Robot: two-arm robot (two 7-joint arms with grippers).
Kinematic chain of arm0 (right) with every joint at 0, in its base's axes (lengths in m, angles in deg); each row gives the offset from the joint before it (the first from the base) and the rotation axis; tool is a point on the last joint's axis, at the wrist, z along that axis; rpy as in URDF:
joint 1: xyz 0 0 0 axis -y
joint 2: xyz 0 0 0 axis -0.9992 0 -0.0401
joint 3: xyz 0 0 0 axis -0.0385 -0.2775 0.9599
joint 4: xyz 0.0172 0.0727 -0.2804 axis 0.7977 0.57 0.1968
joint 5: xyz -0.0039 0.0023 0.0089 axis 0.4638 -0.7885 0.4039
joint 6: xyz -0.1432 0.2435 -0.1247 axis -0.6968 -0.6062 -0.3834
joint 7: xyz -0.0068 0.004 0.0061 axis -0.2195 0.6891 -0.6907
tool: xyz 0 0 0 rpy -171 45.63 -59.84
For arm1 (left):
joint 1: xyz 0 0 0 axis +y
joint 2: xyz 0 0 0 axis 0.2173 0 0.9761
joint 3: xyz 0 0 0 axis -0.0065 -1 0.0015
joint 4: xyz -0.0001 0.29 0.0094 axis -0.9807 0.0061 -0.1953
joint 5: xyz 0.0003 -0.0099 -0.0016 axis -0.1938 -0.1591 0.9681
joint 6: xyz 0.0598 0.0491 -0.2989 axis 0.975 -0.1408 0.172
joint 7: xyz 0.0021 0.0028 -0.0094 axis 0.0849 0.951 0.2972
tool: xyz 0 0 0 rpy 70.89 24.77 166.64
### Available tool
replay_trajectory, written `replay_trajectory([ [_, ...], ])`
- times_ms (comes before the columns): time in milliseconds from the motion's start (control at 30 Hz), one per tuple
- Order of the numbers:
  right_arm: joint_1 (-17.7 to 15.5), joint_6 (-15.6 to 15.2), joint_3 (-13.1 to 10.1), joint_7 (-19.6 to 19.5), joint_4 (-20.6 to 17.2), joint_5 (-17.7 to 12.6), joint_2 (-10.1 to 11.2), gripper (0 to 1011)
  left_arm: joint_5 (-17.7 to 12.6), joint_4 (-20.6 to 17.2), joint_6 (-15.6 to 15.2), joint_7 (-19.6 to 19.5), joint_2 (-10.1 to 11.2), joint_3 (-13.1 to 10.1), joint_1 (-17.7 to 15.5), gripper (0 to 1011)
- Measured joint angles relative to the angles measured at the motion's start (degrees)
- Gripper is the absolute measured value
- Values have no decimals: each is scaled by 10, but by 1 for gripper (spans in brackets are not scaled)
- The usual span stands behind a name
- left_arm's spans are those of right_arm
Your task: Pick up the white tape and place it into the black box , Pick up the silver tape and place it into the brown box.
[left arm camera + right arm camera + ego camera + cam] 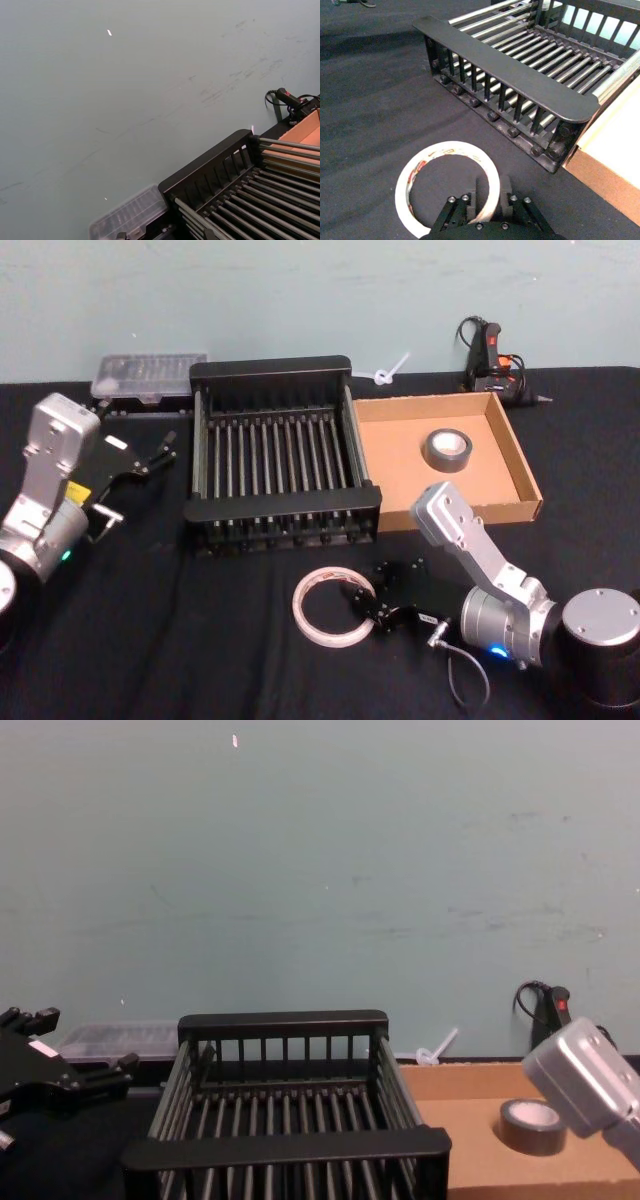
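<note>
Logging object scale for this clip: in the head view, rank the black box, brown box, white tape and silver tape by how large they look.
1. black box.
2. brown box: looks clearly smaller than the black box.
3. white tape, lying on the cloth with the right gripper at its rim.
4. silver tape, inside the brown box; it is farther away, yet clearly smaller.

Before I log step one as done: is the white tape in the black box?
No, the white tape lies on the table in front of the black box, with the right gripper at its rim.
</note>
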Motion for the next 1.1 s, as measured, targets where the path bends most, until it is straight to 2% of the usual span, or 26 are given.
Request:
replay_trajectory([
  [167, 0, 0, 0, 0, 0, 0, 0, 162, 0, 0, 0, 0, 0, 0, 0, 1001],
  [300, 0, 0, 0, 0, 0, 0, 0, 103, 0, 0, 0, 0, 0, 0, 0, 1001],
  [833, 0, 5, -3, 10, -4, -10, 3, 92, 0, 0, 0, 0, 0, 0, 0, 1001],
  [1100, -1, 13, -6, 26, -31, -23, 18, 92, 0, 0, 0, 0, 0, 0, 0, 1001],
])
